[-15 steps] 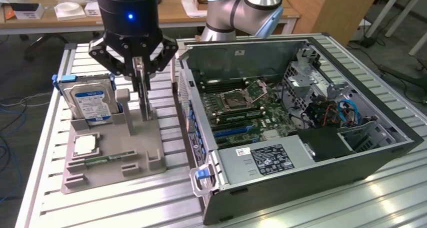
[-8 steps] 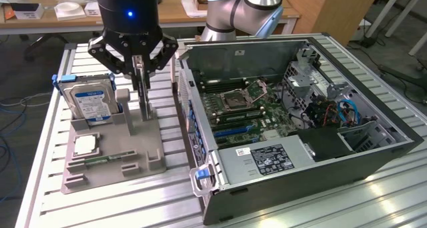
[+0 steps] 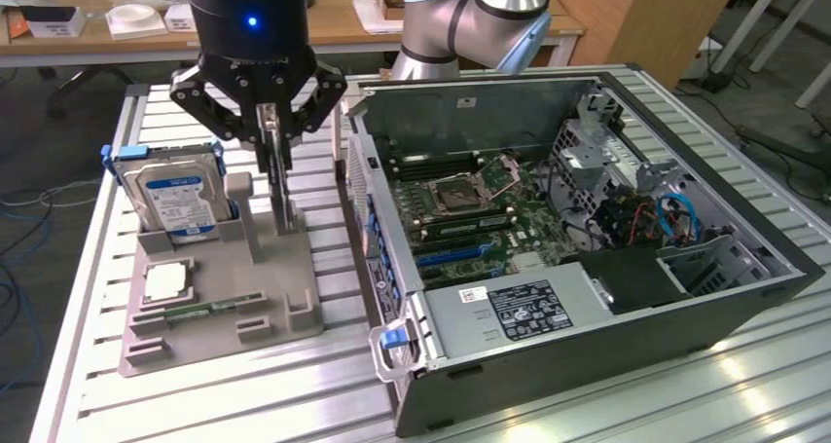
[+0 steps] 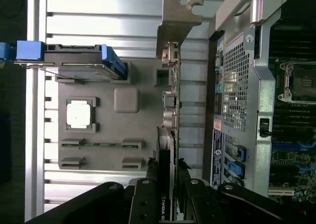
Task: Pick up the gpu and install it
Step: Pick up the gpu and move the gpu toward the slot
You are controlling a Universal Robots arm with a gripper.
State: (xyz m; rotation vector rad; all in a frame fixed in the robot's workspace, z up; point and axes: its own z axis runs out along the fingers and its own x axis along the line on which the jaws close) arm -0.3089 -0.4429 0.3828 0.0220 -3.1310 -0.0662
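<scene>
The gripper (image 3: pixel 272 151) hangs straight down over the grey fixture tray (image 3: pixel 292 312), its two black fingers (image 4: pixel 147 199) pressed against opposite faces of the gpu (image 3: pixel 282 202), so it is clamped on the card. The gpu stands upright on its long edge along the tray's edge nearest the computer case (image 3: pixel 675 312), its lower edge down at the tray's slotted posts. Edge-on, it reads as a slim dark strip with small connectors along it. White lettering shows on the part between the fingers, and a pale bent metal bracket (image 4: pixel 178 16) caps the end away from the gripper. On the tray, the silver hard drive (image 3: pixel 179 200) with its blue label stands in the far corner on the exterior view's left. A square processor chip (image 3: pixel 169 282) lies near the tray's left edge, and a green memory stick (image 3: pixel 208 310) lies just in front of it. The case lies open on the slatted table (image 3: pixel 260 404), its motherboard (image 3: pixel 474 209) exposed.
</scene>
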